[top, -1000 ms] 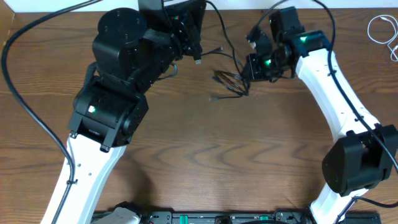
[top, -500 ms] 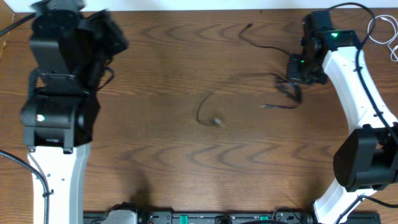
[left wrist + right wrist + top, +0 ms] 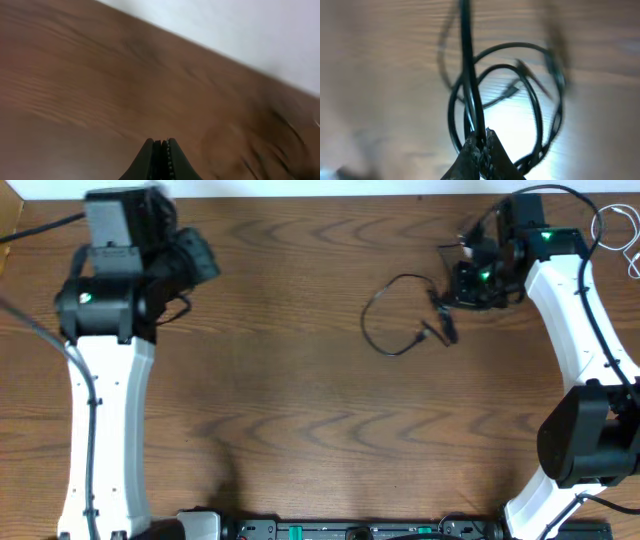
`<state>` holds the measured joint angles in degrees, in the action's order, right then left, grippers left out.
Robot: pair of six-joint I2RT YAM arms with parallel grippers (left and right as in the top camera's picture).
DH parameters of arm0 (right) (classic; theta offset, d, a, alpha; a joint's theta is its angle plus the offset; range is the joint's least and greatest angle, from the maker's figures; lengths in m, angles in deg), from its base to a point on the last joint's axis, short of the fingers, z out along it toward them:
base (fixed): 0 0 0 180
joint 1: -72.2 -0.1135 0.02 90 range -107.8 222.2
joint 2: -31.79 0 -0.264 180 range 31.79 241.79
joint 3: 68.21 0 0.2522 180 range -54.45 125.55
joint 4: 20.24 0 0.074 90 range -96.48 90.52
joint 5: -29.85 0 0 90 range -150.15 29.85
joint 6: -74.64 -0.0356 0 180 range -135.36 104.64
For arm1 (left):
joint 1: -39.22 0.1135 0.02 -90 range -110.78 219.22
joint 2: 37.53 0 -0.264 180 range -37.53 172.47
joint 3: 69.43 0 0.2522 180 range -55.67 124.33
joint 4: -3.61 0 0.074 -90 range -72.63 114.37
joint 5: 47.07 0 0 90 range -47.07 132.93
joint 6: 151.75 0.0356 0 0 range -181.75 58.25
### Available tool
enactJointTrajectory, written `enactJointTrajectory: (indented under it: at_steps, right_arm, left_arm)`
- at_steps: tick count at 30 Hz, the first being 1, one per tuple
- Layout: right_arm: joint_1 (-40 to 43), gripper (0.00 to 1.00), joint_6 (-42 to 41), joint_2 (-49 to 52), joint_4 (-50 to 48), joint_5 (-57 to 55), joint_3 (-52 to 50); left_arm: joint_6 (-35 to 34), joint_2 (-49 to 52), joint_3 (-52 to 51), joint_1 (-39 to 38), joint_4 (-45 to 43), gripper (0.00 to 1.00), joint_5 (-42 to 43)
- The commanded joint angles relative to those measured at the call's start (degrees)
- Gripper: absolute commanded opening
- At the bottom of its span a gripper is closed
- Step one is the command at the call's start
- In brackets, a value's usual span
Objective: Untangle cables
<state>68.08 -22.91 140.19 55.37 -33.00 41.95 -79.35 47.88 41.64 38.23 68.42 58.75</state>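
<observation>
Black cable [image 3: 465,60] | pinched tight by right gripper [image 3: 481,140], slack loop lying leftward, right of table's centre | left gripper [image 3: 161,146] closed, empty, far-left corner.

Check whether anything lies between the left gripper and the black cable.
Nothing visible does. Only wooden table lies between the shut, empty left gripper and the black cable, which loops at the right with one part pinched in the right gripper.
</observation>
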Motion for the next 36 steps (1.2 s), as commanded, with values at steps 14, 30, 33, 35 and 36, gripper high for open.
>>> enactJointTrajectory:
  at_steps: [14, 30, 33, 35, 36]
  right_arm:
    - [-1.25, 0.01, -14.32, 0.46, -5.29, 10.25, -0.11]
    - [-2.86, 0.01, -10.99, 0.46, -3.69, 9.16, -0.13]
    - [-2.91, 0.01, -10.64, 0.46, -3.76, 9.18, -0.13]
    - [-2.91, 0.01, -10.56, 0.46, -3.78, 9.09, -0.13]
    - [-2.91, 0.01, -10.56, 0.46, -3.76, 8.96, -0.13]
  left_arm:
    - [0.26, 9.49, 0.04, -16.68, 0.5, 0.27, 15.69]
    - [-17.99, 26.1, 0.04, -22.12, -20.59, 0.49, 33.24]
    - [-20.7, 29.05, 0.04, -22.14, -23.41, 0.49, 35.41]
    - [-22.88, 30.88, 0.04, -22.14, -25.9, 0.48, 36.87]
    - [-24.0, 31.63, 0.04, -22.14, -27.08, 0.47, 37.46]
